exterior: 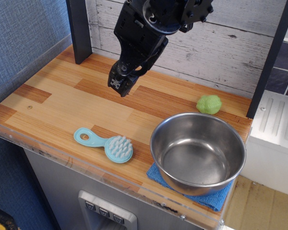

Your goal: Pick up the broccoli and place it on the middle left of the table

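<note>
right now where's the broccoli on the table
The broccoli sits at the far right of the table, just behind the steel bowl and near the plank wall, well apart from the gripper hanging over the middle.

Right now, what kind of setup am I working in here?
Probably a toy kitchen play set used as a robot test bench: wood-plank table, plank-print wall, a steel bowl, a toy broccoli and a turquoise brush.

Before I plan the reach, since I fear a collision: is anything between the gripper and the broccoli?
Nothing visible. The gripper hangs over bare table, and the broccoli sits apart at the back right. The steel bowl and turquoise brush lie nearer the front, off that line.
</note>
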